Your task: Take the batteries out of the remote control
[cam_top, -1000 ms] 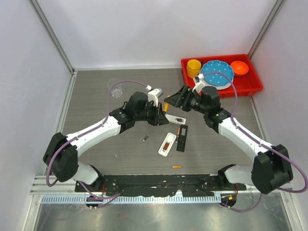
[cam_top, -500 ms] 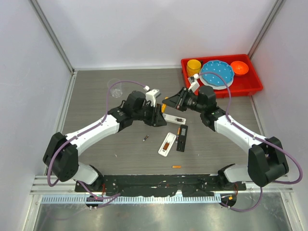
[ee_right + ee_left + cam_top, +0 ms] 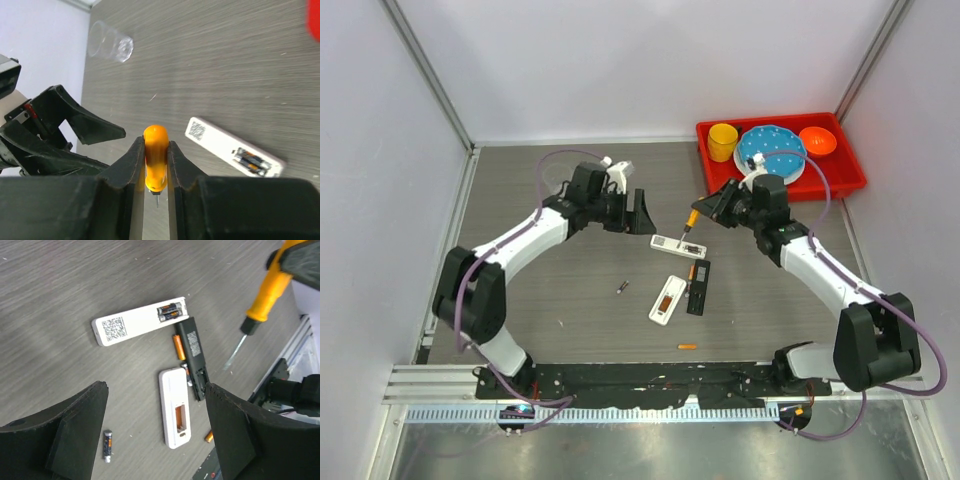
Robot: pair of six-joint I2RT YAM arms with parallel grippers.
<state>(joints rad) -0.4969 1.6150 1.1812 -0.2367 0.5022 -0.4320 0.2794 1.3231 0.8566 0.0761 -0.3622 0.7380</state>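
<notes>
A white remote control (image 3: 672,243) (image 3: 135,324) (image 3: 227,145) lies face down with its compartment open and two dark batteries (image 3: 170,311) (image 3: 252,160) inside. A second white remote (image 3: 666,298) (image 3: 175,407) lies nearer, next to a black remote (image 3: 698,287) (image 3: 194,357). Loose batteries lie about: an orange one (image 3: 692,272) (image 3: 178,346), a dark one (image 3: 622,288) (image 3: 107,445), and another orange one (image 3: 688,346). My right gripper (image 3: 704,211) (image 3: 156,150) is shut on the orange-handled screwdriver (image 3: 691,218) (image 3: 267,290) (image 3: 156,160), above the first remote. My left gripper (image 3: 640,212) (image 3: 157,390) hovers open and holds nothing.
A red tray (image 3: 850,180) at the back right holds a yellow cup (image 3: 723,140), a blue plate (image 3: 772,152) and an orange bowl (image 3: 817,141). A clear plastic cup (image 3: 110,41) stands at the back left, beyond the left arm.
The screwdriver passed from my left gripper to my right. The left jaws opened and drew back to the left; the right jaws shut on the handle and pulled it right.
</notes>
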